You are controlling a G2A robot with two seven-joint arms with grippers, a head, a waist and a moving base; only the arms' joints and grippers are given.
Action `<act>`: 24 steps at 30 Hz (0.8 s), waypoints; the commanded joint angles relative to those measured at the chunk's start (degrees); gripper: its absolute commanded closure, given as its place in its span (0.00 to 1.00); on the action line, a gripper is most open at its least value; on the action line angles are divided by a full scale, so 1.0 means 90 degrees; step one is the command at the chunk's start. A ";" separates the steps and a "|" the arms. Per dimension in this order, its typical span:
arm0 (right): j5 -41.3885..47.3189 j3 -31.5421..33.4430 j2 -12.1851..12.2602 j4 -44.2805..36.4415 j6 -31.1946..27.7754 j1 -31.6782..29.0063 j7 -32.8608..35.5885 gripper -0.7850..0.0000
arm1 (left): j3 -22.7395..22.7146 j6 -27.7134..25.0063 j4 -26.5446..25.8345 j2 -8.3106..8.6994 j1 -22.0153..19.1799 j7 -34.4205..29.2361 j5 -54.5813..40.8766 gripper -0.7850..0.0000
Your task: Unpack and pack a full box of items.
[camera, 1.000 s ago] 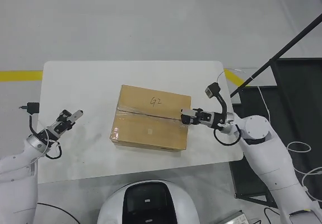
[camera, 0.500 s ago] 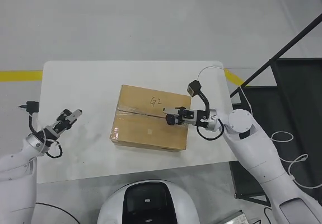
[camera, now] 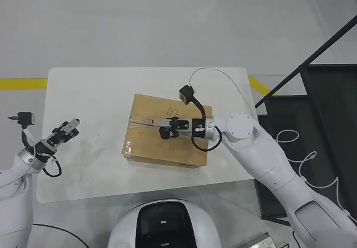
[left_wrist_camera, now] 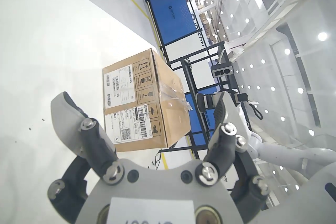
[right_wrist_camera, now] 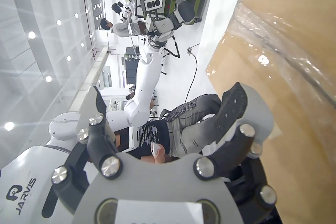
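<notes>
A closed cardboard box (camera: pixel 153 147) sits in the middle of the white table (camera: pixel 85 93), its top sealed with clear tape (camera: pixel 146 123). My right gripper (camera: pixel 164 132) hovers open over the box top near the tape seam; in the right wrist view the right gripper (right_wrist_camera: pixel 165 96) has one finger beside the box (right_wrist_camera: pixel 288 57) and its glossy tape (right_wrist_camera: pixel 275 33). My left gripper (camera: pixel 72 124) stands open over the table's left part, well apart from the box. The left gripper (left_wrist_camera: pixel 143 104) faces the labelled side of the box (left_wrist_camera: pixel 126 93).
A black metal rack (camera: pixel 327 111) stands just past the table's right edge. A white cable (camera: pixel 221 74) loops from the right wrist over the table's far right. A yellow floor line (camera: pixel 10 84) runs behind the table at left.
My right gripper has slid leftward from the box's right edge to the middle of its top along the seam. The left gripper has drawn slightly back to the left.
</notes>
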 commanded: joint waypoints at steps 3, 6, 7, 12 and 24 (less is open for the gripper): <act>0.0074 -0.0589 -0.0257 0.0338 -0.0138 0.0431 -0.0259 0.00 | -0.0104 0.0045 0.0038 0.0051 0.0038 -0.0058 -0.0157 0.00; 0.0097 -0.0938 -0.0456 0.0686 -0.0199 0.0745 -0.0504 0.00 | -0.0192 0.0043 0.0094 0.0082 0.0090 0.0013 -0.0283 0.00; 0.0101 -0.1095 -0.0547 0.0852 -0.0217 0.0875 -0.0581 0.00 | -0.0193 0.0029 0.0097 0.0091 0.0112 0.0028 -0.0342 0.00; 0.0001 -0.1588 -0.0880 0.1434 -0.0345 0.1258 -0.0966 0.00 | -0.0179 -0.0022 0.0112 0.0133 0.0175 0.0000 -0.0423 0.00; 0.0087 -0.1965 -0.1413 0.2611 -0.0564 0.1728 -0.1256 0.00 | 0.0039 -0.0176 0.0048 0.0190 0.0353 0.0439 0.0031 0.00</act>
